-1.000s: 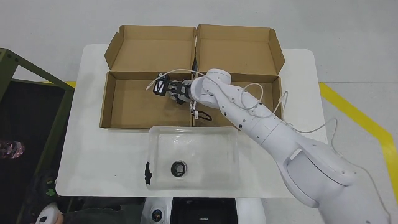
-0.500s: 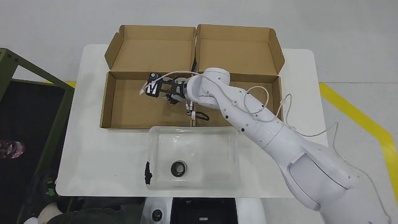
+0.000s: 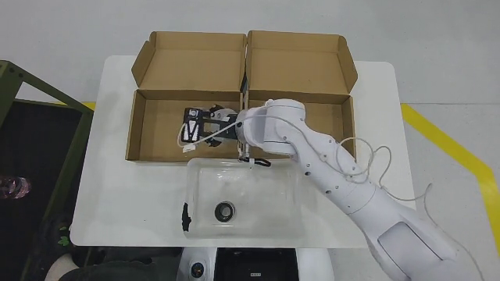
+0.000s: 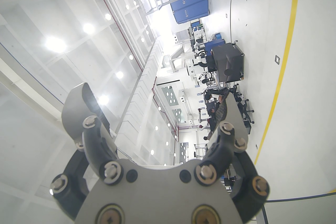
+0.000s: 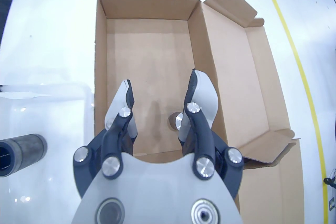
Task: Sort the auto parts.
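Observation:
My right gripper (image 3: 191, 128) (image 5: 161, 84) hangs open over the floor of the left cardboard box (image 3: 156, 136) (image 5: 147, 51), nothing between its fingers. A small round metal part (image 5: 173, 122) lies on the box floor beside one finger. A dark hollow metal sleeve (image 3: 226, 211) (image 5: 22, 151) rests in the clear plastic bin (image 3: 289, 203) at the table's front. My left gripper (image 4: 155, 109) points up into the room, open and holding nothing.
A second cardboard box (image 3: 337, 121) adjoins the first on the right, and my right arm crosses over it. Both lids stand open at the back. A small black piece (image 3: 186, 218) sits at the bin's left edge. The white table (image 3: 109, 187) has bare room on its left.
My right gripper has moved left across the left box, then toward the box's near wall. The sleeve in the bin has stayed put.

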`<move>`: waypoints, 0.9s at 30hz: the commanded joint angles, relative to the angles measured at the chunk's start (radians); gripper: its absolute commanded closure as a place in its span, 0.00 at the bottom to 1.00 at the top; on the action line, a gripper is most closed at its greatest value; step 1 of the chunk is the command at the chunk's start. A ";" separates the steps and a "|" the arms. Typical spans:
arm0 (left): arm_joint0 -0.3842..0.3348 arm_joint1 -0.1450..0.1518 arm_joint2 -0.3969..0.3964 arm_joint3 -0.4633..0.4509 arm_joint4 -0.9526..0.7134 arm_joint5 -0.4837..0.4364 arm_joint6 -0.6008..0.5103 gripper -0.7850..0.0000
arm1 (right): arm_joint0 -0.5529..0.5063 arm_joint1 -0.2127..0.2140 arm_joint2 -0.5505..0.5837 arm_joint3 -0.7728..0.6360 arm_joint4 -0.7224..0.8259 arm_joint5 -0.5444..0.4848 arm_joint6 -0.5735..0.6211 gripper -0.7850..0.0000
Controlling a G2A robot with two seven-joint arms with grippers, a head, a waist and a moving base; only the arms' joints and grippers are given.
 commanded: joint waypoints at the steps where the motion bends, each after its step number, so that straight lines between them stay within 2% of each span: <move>1: 0.000 0.000 0.000 0.000 0.000 0.000 0.000 0.00 | -0.043 0.012 0.018 -0.050 -0.001 -0.026 -0.001 0.51; 6: 0.000 0.000 0.000 0.000 0.000 0.000 0.000 0.00 | -0.163 0.047 0.057 -0.187 -0.038 -0.106 0.002 0.51; 13: 0.000 0.000 0.000 0.000 0.000 0.000 0.000 0.00 | -0.300 0.083 0.088 -0.324 -0.104 -0.158 0.003 0.50; 27: 0.000 0.000 0.000 0.000 0.000 0.000 0.000 0.00 | -0.477 0.136 0.117 -0.397 -0.196 -0.256 -0.052 0.47</move>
